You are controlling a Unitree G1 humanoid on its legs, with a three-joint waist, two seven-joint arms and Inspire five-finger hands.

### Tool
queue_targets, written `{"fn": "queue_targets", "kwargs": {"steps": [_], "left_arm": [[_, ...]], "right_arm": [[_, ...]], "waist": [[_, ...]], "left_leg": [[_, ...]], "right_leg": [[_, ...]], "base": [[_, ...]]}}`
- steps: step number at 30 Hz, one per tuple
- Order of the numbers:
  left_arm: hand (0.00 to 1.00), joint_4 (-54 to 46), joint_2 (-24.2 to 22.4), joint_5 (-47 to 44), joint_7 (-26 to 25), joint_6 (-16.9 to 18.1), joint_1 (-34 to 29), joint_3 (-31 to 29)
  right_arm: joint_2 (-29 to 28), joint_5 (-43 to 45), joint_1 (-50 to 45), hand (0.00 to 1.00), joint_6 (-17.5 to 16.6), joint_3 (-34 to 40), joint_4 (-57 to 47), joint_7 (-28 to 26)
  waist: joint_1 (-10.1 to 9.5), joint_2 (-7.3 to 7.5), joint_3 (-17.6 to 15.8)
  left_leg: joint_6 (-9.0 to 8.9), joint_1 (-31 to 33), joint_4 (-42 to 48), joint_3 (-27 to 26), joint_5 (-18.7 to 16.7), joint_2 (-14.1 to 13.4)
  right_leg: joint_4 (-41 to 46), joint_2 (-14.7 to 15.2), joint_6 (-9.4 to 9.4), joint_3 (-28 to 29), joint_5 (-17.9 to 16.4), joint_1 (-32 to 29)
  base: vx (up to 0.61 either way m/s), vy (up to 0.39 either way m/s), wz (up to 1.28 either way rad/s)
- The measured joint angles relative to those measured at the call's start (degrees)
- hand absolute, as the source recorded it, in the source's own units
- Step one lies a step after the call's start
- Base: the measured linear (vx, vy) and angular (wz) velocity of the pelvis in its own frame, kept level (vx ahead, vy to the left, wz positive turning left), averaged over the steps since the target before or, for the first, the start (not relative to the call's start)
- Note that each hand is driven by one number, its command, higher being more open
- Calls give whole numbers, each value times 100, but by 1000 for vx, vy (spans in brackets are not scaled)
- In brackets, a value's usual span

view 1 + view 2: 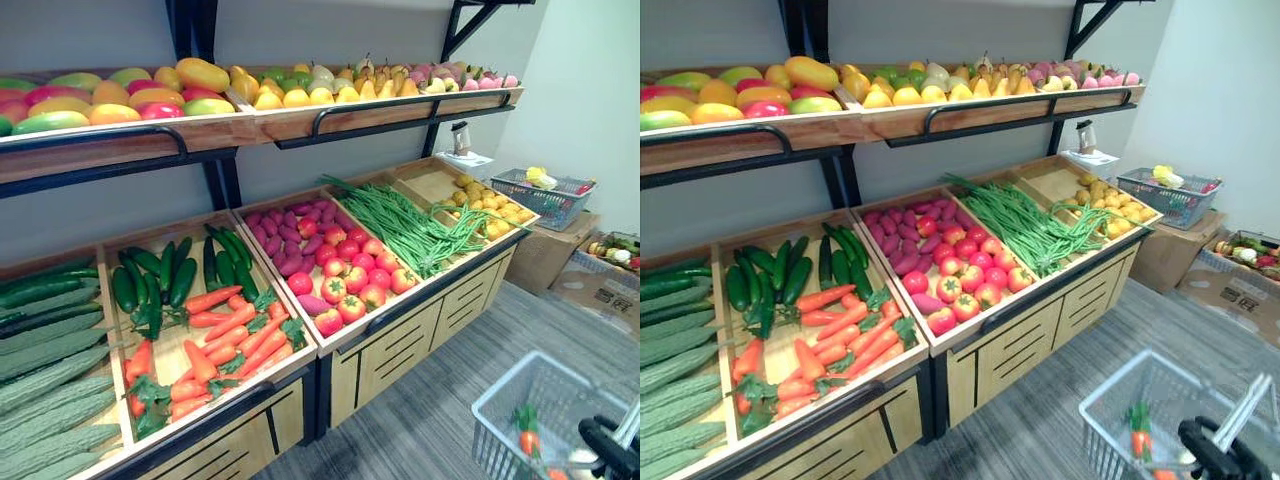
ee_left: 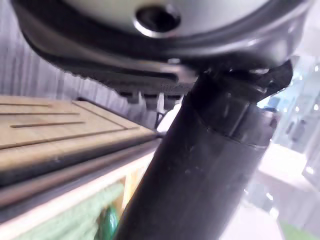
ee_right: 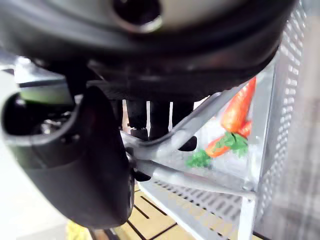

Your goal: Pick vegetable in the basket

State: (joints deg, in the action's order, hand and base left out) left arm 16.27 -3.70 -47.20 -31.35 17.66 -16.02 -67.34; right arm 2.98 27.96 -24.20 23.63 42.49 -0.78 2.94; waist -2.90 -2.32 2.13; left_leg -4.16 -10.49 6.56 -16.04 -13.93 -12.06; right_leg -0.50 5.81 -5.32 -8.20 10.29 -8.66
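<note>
Right hand (image 3: 100, 170) grips basket (image 3: 286, 120); carrots lie flat, leaves towards the stand.

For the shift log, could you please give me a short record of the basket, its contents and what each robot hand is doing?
basket: grey mesh, low on the robot's right, in front of the stand
contents: carrots with green tops
right robot hand: fingers curled round the basket handle
left robot hand: close to the stand's wooden edge
on the stand: cucumbers, stand carrots, tomatoes, green beans
</note>
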Motion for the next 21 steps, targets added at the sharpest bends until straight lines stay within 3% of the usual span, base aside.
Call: {"fn": "queue_targets", "kwargs": {"steps": [2,5,10,15,17,21], "left_arm": [[100,296,-4,-355,114,257,23,201],[100,1065,-14,-981,758,692,73,698],[100,2822,-16,-1776,1468,652,393,1087],[100,4004,-18,-1352,2084,-100,390,1401],[100,4278,-18,-1114,2348,-327,384,1689],[100,4644,-14,-194,3287,-778,501,2904]], "right_arm": [[-207,210,-27,0,-18,-266,331,144],[-408,394,-1,0,-142,-705,1088,178],[-412,608,267,0,-590,-758,2471,80],[-179,635,832,0,-1162,-541,4079,-534],[-87,763,997,0,-1359,-525,4536,-689],[27,815,1394,0,-1689,-550,5463,-1037]], "waist": [[-9,-39,-18],[-44,-11,-32],[-9,177,-159],[19,370,-296],[19,350,-307],[36,218,-456]], "left_leg": [[3,13,1,80,15,-1],[7,16,-6,107,11,25],[-17,25,-53,225,-2,188],[-172,-18,-106,275,-20,311],[-178,-32,-103,297,-23,341],[-178,-45,-91,445,-23,408]], "right_leg": [[-158,19,-2,-110,54,135],[-514,39,-27,-218,165,335],[-533,225,-128,-280,244,368],[-534,328,-174,-220,302,365],[-534,346,-185,-187,293,366],[-532,394,-179,-133,266,378]], "base": [[9,-23,26],[-2,-6,11],[-22,49,9],[3,62,0],[27,44,-5],[3,8,-2]]}}
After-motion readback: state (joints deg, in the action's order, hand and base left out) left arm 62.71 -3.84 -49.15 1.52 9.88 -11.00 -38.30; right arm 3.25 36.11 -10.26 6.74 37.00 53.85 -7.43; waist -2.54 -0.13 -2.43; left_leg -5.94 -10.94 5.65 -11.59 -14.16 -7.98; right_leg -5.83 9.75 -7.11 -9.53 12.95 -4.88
